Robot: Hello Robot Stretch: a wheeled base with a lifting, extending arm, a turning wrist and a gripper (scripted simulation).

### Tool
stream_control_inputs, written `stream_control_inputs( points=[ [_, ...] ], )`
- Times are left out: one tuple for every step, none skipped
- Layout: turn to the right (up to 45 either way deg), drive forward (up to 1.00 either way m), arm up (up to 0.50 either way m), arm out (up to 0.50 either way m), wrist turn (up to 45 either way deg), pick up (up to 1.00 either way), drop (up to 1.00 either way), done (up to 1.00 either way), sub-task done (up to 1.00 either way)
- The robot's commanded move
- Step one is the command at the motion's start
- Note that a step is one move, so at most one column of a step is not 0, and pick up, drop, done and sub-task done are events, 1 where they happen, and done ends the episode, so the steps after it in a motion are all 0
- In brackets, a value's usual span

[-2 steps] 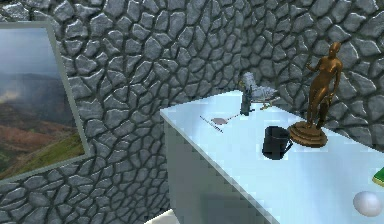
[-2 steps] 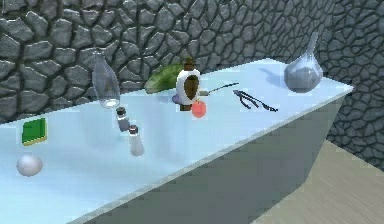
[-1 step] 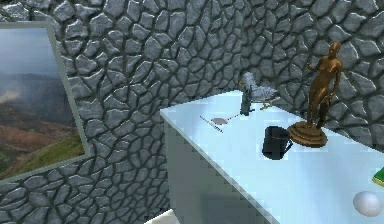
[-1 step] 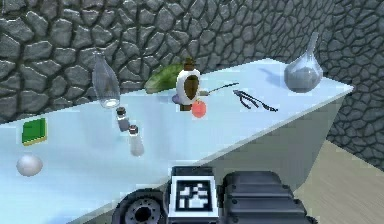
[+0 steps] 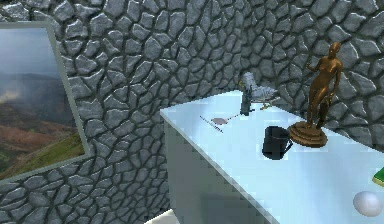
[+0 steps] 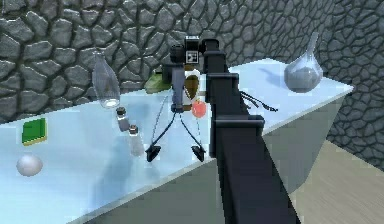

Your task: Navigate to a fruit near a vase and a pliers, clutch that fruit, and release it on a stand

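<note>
Pale counter (image 5: 300, 185) is standing against a cobbled stone wall (image 5: 150, 50). Framed landscape picture (image 5: 30, 100) is hanging at the forward view's left. Bronze statue (image 5: 322, 90) is standing upright on the counter, with a black mug (image 5: 277, 142) sitting just beside its base. In the arm side view, a green sponge (image 6: 36, 131) is lying near a white ball (image 6: 29, 165).

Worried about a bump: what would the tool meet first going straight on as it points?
Probably the pale tabletop, where the tool points; depth to the red round thing near it is unclear.
</note>
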Motion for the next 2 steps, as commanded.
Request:
stream_control_inputs(
  points=[
    [0.0,0.0,0.0,0.0,45.0,0.0,0.0,0.0,0.0],
    [0.0,0.0,0.0,0.0,45.0,0.0,0.0,0.0,0.0]
  ],
)
